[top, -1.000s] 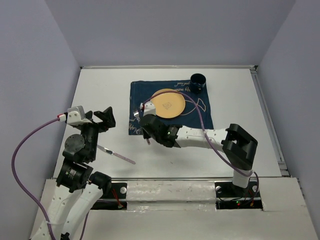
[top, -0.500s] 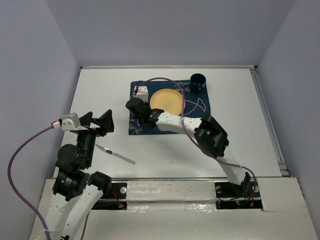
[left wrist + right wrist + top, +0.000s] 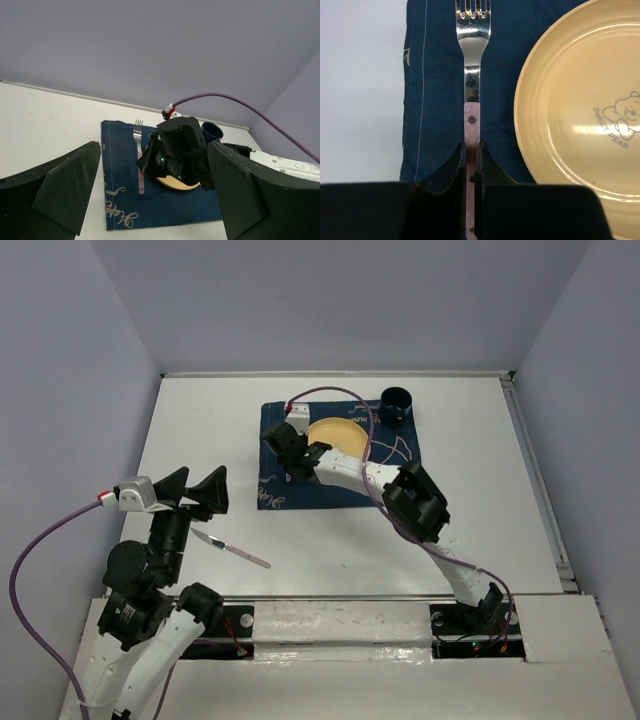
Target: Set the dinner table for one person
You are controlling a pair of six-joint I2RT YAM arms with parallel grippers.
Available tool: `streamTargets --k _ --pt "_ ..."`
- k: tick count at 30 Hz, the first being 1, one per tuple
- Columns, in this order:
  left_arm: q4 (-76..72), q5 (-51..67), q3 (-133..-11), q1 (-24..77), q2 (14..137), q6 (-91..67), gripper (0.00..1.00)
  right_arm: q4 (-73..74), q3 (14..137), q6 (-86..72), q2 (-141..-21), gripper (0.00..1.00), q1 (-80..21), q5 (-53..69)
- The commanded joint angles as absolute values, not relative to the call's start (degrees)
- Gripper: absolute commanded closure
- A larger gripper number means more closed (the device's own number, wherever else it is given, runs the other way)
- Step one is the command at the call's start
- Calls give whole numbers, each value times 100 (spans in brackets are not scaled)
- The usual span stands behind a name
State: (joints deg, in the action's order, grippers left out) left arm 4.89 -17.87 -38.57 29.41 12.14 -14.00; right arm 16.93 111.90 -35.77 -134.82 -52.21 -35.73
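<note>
Table (image 3: 200, 430): the white top spreads under the cloth (image 3: 400, 475) and well past it on every side.
Plate (image 3: 580, 115): yellow, with a bear print, on the cloth's middle.
Fork (image 3: 472, 65): on the cloth's left strip, just beside the plate but apart from it – tines toward the cloth's far edge, pink handle toward the near edge.
Right gripper (image 3: 471, 150): over the cloth's near-left part, jaws clamped on the fork's handle.
Cup (image 3: 396, 403): dark blue, at the cloth's far right corner.
Knife (image 3: 235, 552): off the cloth, on the table nearer the arms than the cloth's near-left corner.
Left gripper (image 3: 196, 488): left of the cloth, raised by the knife – jaws wide apart, holding nothing.
</note>
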Motion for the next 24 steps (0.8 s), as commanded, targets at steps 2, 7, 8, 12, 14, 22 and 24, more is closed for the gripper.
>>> streamTargets --k 2,7,8,12,14,22,24 --pt "360 -1942 -3850 3032 1090 -1336 1 1845 11680 -3753 -13824 100 -5221 -3419" --pt "369 -1925 -3850 3067 1107 -1327 1 1942 11777 -3814 -13913 100 -5168 -3358" --pt "352 -1916 -3841 3067 1116 -1318 1 1951 11769 -3841 -13913 100 -5168 -3331" --pt "352 -1934 -3841 3076 1142 -1310 1 1960 11821 -3815 -13983 97 -5106 -3200" --pt "352 -1942 -3841 3076 1160 -1318 1 1960 11856 -3806 -14018 85 -5106 -3156" --pt "352 -1969 -3841 3076 1230 -1310 1 2004 11901 -3648 -13668 61 -5106 -3050" --pt "360 -1995 -3841 3076 1239 -1292 1 1960 11682 -3578 -13292 61 -5106 -2910"
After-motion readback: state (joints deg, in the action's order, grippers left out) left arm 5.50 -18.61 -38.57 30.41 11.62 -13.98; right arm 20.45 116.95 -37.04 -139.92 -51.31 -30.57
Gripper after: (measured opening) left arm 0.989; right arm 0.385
